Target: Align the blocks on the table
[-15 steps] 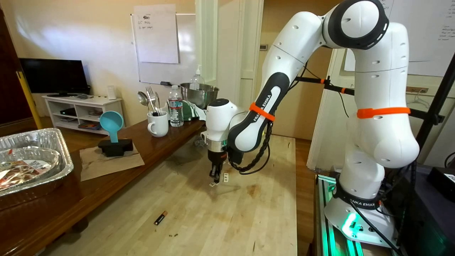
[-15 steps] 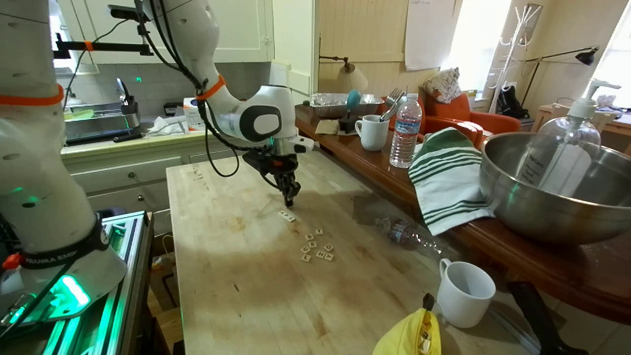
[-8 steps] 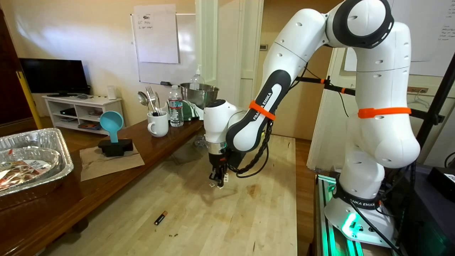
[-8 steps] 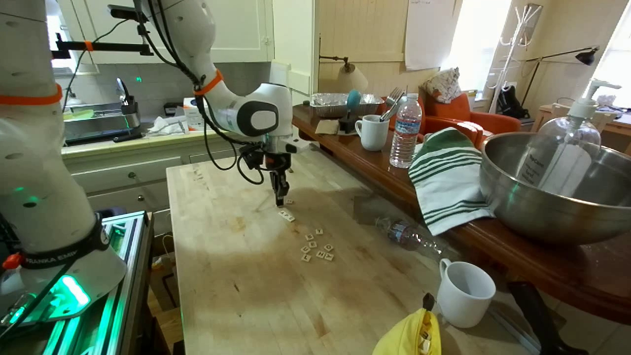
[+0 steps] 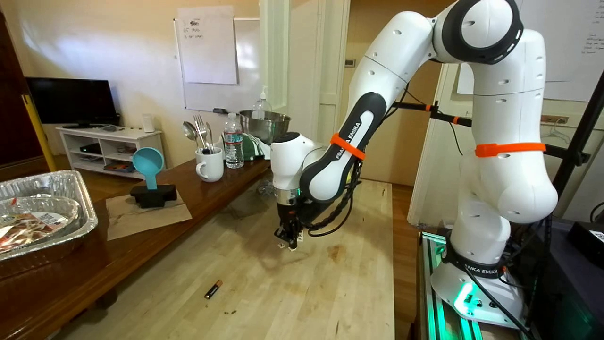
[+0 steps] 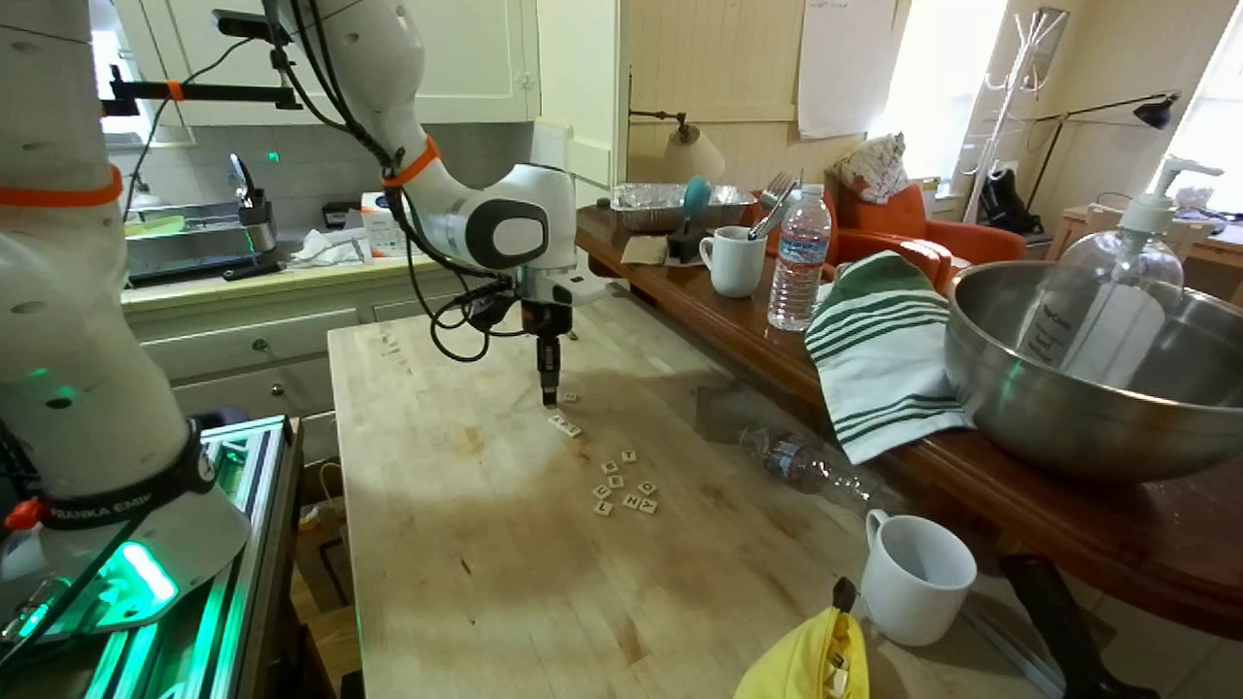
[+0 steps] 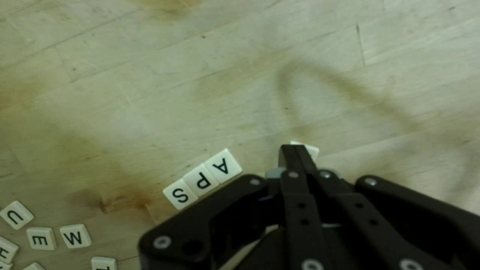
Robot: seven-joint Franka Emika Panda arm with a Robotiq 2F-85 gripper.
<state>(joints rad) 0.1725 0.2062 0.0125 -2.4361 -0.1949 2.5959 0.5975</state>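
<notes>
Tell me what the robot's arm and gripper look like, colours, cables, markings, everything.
The arm is white and rounded, with black joint trim, two orange bands and black cables. FRANKA EMIKA lettering marks the forearm, and a green light glows on the white base. Below a silver-coloured collar, the gripper is black and angular, with narrow fingers and round, metallic screw heads.

S, P, A, U and E singly on blocks (image 7: 201, 179), FRANKA EMIKA on the robot forearm (image 5: 361, 118)

Wrist view downward (table (image 7: 150, 93) close).
</notes>
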